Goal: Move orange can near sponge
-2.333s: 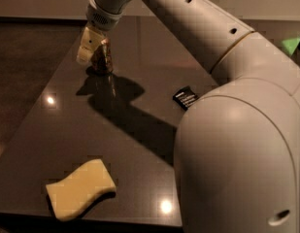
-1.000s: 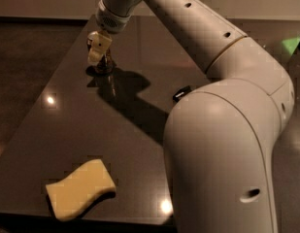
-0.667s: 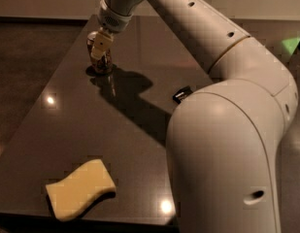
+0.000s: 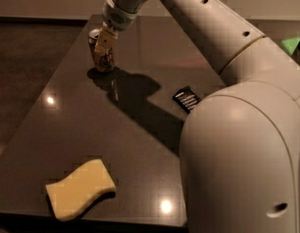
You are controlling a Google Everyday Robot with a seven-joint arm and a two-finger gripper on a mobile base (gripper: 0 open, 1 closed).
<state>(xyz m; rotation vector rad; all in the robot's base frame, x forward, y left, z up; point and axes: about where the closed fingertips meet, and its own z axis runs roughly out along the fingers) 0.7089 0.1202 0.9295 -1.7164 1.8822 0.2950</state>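
Gripper [image 4: 104, 46], barely shifted, against orange can [image 4: 98, 58]

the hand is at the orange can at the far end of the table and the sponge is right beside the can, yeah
No. The hand is at the orange can at the far end of the table, but the sponge is not beside it: it lies well apart, near the front edge, as the camera view shows.

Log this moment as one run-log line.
gripper: at orange can, far end of table | sponge: near edge | black wrapper: right side
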